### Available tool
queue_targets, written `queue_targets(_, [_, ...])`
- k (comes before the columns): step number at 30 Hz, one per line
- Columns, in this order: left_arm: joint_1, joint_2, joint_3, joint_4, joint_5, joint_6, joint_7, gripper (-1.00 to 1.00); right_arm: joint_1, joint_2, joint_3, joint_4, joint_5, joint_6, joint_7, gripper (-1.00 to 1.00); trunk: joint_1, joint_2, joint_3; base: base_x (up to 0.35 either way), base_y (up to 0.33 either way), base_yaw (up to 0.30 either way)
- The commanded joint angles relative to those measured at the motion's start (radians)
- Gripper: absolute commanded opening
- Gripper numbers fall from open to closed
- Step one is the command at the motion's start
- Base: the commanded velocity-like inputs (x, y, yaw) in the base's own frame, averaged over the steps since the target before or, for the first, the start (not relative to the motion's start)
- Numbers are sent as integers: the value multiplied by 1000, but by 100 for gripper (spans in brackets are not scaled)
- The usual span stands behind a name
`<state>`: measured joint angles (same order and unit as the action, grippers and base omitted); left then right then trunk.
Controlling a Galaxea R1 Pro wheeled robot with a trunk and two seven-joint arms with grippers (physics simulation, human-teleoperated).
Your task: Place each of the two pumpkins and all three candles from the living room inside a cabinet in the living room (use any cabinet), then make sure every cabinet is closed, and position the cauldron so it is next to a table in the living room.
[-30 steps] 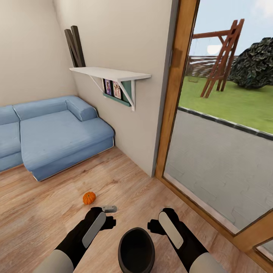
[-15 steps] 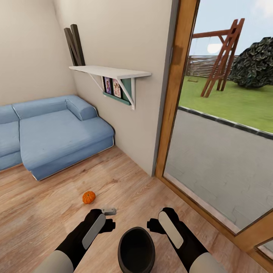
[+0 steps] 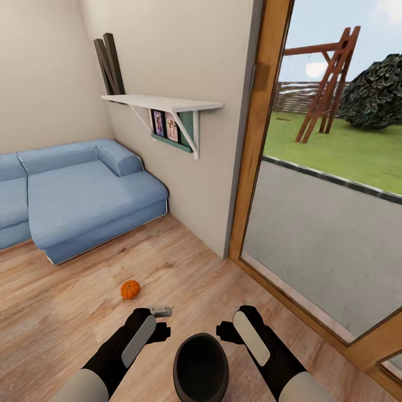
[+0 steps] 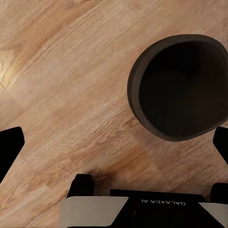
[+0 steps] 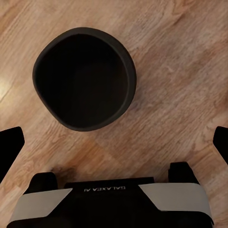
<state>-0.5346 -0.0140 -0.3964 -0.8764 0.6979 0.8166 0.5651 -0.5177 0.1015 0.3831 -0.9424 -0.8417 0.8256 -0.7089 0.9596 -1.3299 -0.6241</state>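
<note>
Both grippers hang over the wooden floor (image 3: 67, 312) with nothing in them. From the head camera the left gripper (image 3: 159, 329) sits just to the left of the cauldron (image 3: 201, 365), the right gripper (image 3: 225, 330) just to its right. Each wrist view catches black fingertips (image 4: 10, 148) at the far edges of the frame, so both sets of jaws stand wide apart; on the right arm the fingertips (image 5: 9, 147) are spread the same way. Dark and round with an open mouth, the cauldron stands on the floor between the two arms, close to the robot. A small orange pumpkin (image 3: 130, 289) lies on the floor ahead of the left gripper, well apart from the blue sofa (image 3: 84, 195). Near the left gripper lies a small grey object (image 3: 161, 311); what it is cannot be told. A white shelf (image 3: 167, 104) is fixed to the wall above the sofa's end, beside a wood-framed glass door (image 3: 262, 139).
</note>
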Motion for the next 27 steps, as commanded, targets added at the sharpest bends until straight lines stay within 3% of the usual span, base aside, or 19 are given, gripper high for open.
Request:
queue_targets(1, [-1,0,-2,-1,11,-5,10,100,-1,0,2,-1,-10,0,-10,100,4,-8,-4,0,0,0])
queue_targets(10, [-1,1,-2,1,14,-49,9,100,-1,0,3,-3,-7,-3,-9,100,38,-71,-32,0,0,0])
queue_targets(17, [-1,-1,-2,50,13,-51,7,100,-1,0,50,8,-5,-19,-9,100,65,-120,-54,0,0,0])
queue_targets(27, [-1,-10,-10,78,15,-53,7,100,-1,1,75,33,3,-57,-9,100,104,-190,-86,0,0,0])
